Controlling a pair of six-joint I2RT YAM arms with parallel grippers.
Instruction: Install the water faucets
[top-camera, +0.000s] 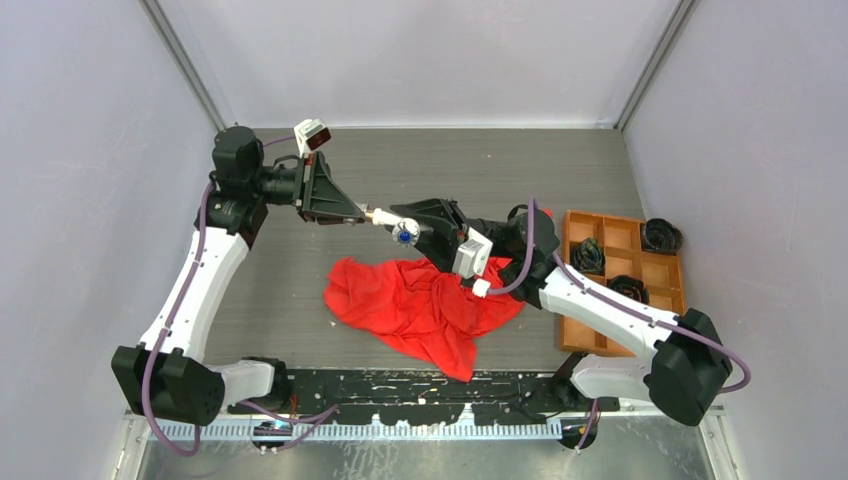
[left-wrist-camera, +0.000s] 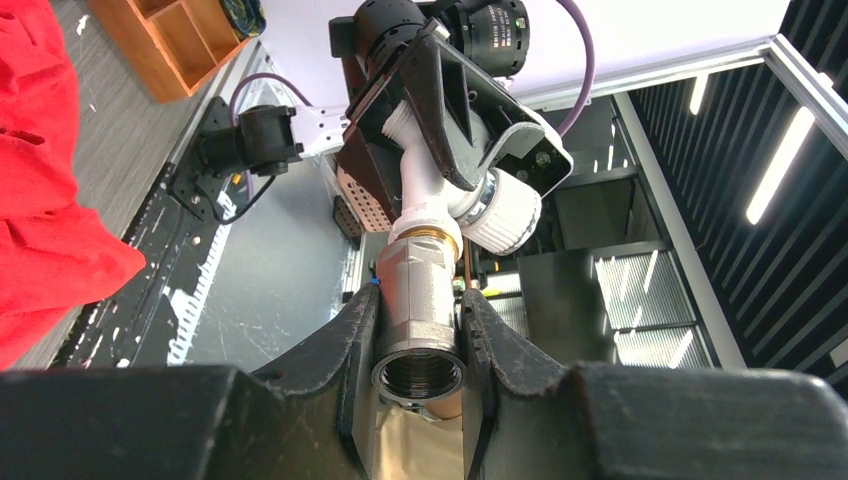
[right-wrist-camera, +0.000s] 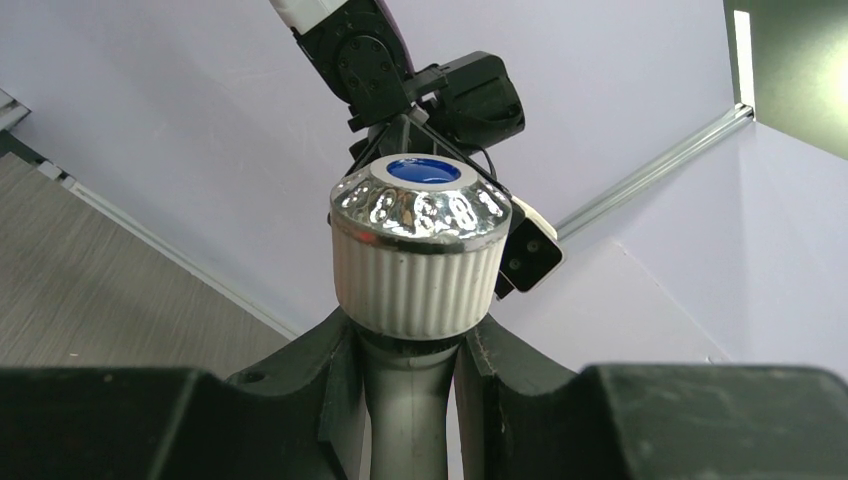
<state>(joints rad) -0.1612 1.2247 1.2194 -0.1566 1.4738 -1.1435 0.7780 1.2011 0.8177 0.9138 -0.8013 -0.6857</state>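
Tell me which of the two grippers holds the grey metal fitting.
The left gripper: it clamps the metal fitting. The right gripper instead grips the white tap, just under its blue-marked knob.

Quick count: one white faucet (top-camera: 404, 233), one metal fitting (left-wrist-camera: 420, 300), one red cloth (top-camera: 420, 305). Over on the right there's one orange tray (top-camera: 622, 236) and three black coils (top-camera: 587, 255), plus two arms (top-camera: 200, 280).

White plastic faucet (left-wrist-camera: 425, 190), ribbed blue-capped knob (right-wrist-camera: 415, 265), brassy thread meeting grey metal fitting (left-wrist-camera: 418, 300) — in mid-air, roughly horizontal
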